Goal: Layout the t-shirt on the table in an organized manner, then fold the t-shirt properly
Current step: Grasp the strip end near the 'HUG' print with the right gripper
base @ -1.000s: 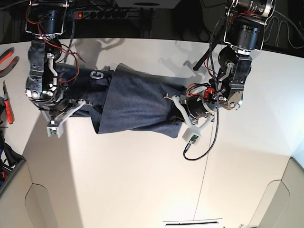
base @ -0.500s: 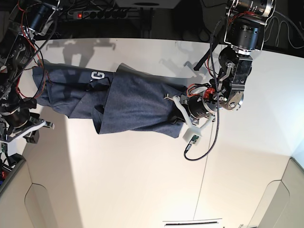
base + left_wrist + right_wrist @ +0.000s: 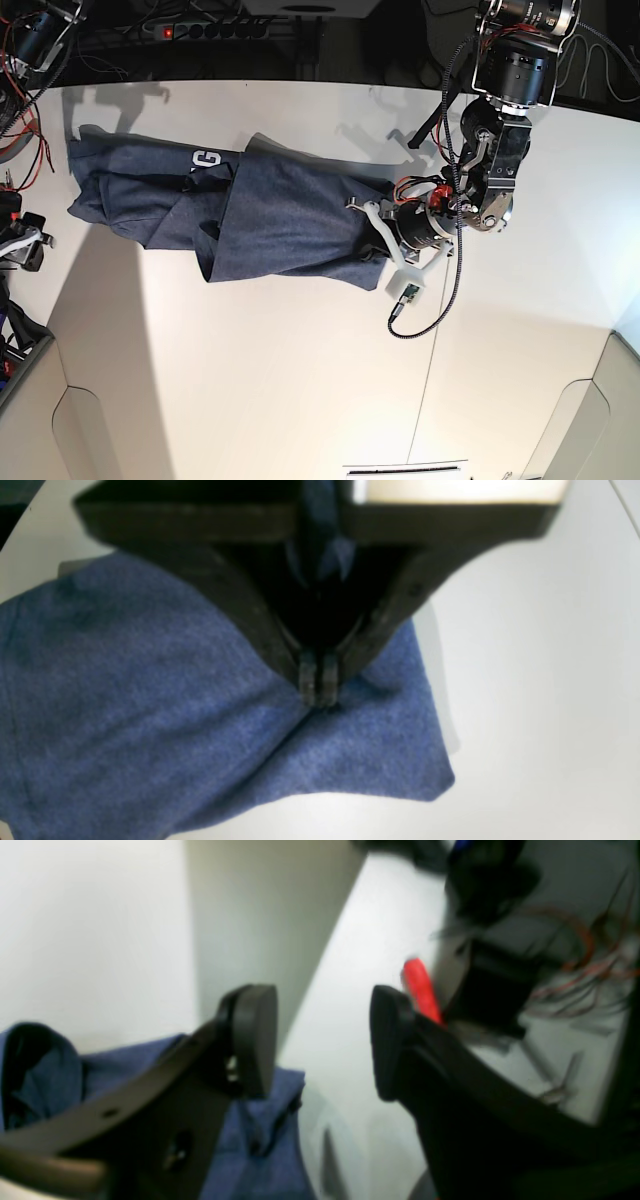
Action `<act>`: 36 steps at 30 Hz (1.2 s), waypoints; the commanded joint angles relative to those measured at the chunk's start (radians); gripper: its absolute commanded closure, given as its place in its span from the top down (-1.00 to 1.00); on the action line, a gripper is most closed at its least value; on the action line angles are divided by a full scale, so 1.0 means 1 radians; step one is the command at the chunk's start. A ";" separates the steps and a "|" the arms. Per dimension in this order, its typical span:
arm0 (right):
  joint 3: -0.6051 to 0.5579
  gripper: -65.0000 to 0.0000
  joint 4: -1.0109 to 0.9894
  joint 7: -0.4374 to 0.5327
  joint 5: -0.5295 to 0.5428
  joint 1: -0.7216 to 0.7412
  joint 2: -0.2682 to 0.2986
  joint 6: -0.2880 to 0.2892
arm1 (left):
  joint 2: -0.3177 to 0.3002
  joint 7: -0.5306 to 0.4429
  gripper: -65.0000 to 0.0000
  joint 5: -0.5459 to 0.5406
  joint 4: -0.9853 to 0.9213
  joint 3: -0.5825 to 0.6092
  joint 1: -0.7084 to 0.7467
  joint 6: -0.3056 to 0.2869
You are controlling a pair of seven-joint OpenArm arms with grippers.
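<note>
The left gripper [image 3: 318, 692] has its two dark jaws pressed together on a pinch of the heathered navy-blue cloth t-shirt [image 3: 150, 705]; the fabric puckers into a crease running down from the fingertips [image 3: 307, 680]. Above the tips, a sliver of blue cloth shows between the jaw arms, though the gripper body blocks the upper part of that view and is blurred. In the base view the same gripper [image 3: 372, 232] sits at the shirt's right end, its jaw tips hidden against the cloth.

The right gripper [image 3: 322, 1040] stands with its jaws wide apart and nothing between them; its rounded black pads [image 3: 255, 1040] are out of focus. Behind the left jaw arm lies a corner of the blue shirt, partly covered by the arm. A blurred red object [image 3: 421, 990] shows past the other jaw, too soft to identify. In the base view this arm is nearly cut off at the left edge; only part of it [image 3: 22, 245] is visible.

The shirt [image 3: 250, 215] lies rumpled and overlapped lengthwise on the wide smooth white table [image 3: 300, 380], with only a fragment of white lettering [image 3: 205, 160] showing; the rest is folded under. A thin dark seam line [image 3: 430, 370] crosses the tabletop.
</note>
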 commanded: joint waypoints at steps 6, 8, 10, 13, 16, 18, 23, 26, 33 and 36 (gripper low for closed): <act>0.019 -0.15 -0.105 -0.045 0.187 -0.034 0.013 0.066 | -0.005 -0.014 -1.00 0.012 0.011 -0.003 -0.013 0.008; 0.022 -0.15 -0.108 -0.037 0.196 -0.063 0.013 0.073 | -0.006 -0.013 -1.00 0.012 0.011 -0.003 -0.012 0.008; 0.030 -0.15 -0.108 -0.032 0.196 -0.088 0.014 0.079 | -0.006 -0.013 -1.00 0.011 0.011 -0.003 -0.012 0.008; 0.043 -0.15 -0.110 -0.018 0.196 -0.117 0.013 0.079 | -0.006 -0.014 -1.00 0.011 0.011 -0.003 -0.012 0.008; 0.043 -0.14 -0.138 0.035 0.196 -0.131 0.013 0.079 | -0.005 -0.015 -1.00 0.003 0.011 -0.003 -0.013 0.008; 0.043 -0.14 -0.183 0.066 0.197 -0.131 0.013 0.079 | -0.005 -0.021 -1.00 -0.008 0.011 -0.003 -0.013 0.008; 0.043 -0.14 -0.330 0.112 0.251 -0.128 0.013 0.096 | -0.005 -0.022 -1.00 -0.021 0.011 -0.003 -0.013 0.008; 0.043 -0.14 -0.390 0.121 0.309 -0.128 0.013 0.130 | -0.005 -0.022 -1.00 -0.023 0.011 -0.003 -0.013 0.008; 0.043 -0.14 -0.399 0.121 0.363 -0.128 0.003 0.131 | -0.005 -0.022 -1.00 -0.023 0.011 -0.003 -0.013 0.008; 0.043 -0.14 -0.399 0.121 0.373 -0.128 0.003 0.131 | -0.005 -0.022 -1.00 -0.023 0.011 -0.003 -0.013 0.008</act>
